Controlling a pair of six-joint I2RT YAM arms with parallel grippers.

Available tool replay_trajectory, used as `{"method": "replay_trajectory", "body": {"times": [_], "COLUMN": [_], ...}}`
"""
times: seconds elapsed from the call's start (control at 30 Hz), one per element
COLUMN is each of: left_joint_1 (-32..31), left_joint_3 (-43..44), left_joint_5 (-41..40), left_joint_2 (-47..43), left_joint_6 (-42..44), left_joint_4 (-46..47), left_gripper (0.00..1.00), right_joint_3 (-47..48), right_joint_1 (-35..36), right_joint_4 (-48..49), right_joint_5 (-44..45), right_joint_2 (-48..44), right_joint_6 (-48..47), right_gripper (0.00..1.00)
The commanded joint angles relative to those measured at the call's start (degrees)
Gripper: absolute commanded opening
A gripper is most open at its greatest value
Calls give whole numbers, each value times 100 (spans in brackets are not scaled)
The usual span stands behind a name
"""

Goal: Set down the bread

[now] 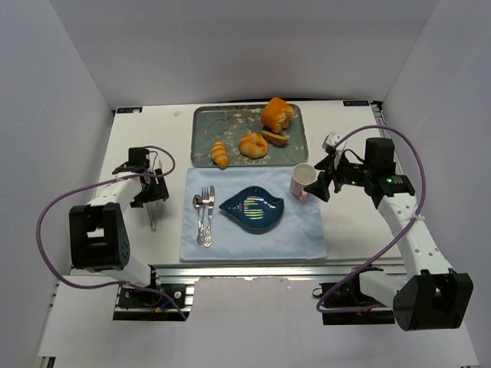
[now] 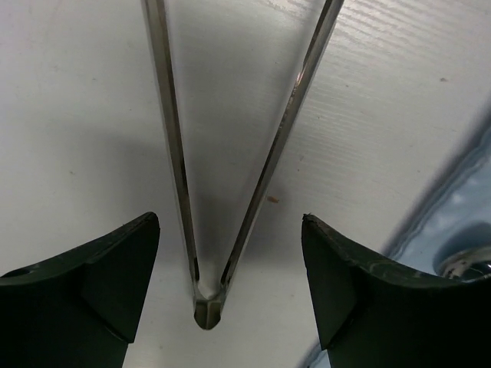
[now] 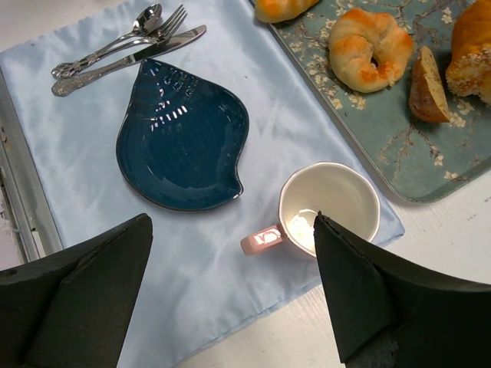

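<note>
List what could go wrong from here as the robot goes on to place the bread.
1. The open left gripper straddles the tongs at their hinge end; closing there might let them swing.
2. The bread lies close beside the big bun on the tray, so the tongs may nudge the wrong piece.
3. The mug stands just under the open right gripper and could get knocked.

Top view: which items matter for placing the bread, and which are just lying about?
For the job: the bread on the tray; tongs lying between the fingers of the open left end effector; blue plate, probably the destination.
Lying about: round bun, croissant, small roll, mug, cutlery, cloth.
</note>
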Motion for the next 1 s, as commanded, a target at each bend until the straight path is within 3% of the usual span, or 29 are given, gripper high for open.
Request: {"method": "replay_trajectory", "body": {"times": [0.0, 0.2, 0.3, 0.43, 0.57, 0.7, 0.97], "left_joint_1": [55, 161, 240, 398, 434, 434, -56], "left_joint_3": [19, -465, -623, -799, -799, -536, 544], "left_joint_5": [-85, 135, 310, 618, 785, 1171, 2709], "left_joint_2": [180, 488, 628, 743, 770, 296, -1022], "left_joint_6": [221, 299, 326, 300, 343, 230, -1649], "left_joint_4": [386, 923, 1098, 1406, 1424, 1205, 1019], "left_gripper": [84, 78, 68, 46, 15, 0, 6], "right_joint_3": [144, 250, 285, 355, 364, 320, 197], "right_joint_1": [-265, -712, -811, -864, -907, -960, -1013], "right_joint_4": [60, 104, 165, 192, 192, 183, 271], "right_joint_5": [-361, -545, -563, -607, -607, -590, -589], "right_joint_2": [1, 177, 195, 195, 160, 55, -34], "right_joint_6": [6, 155, 243, 296, 314, 305, 392], "right_gripper": [89, 89, 89, 89, 90, 89, 89]}}
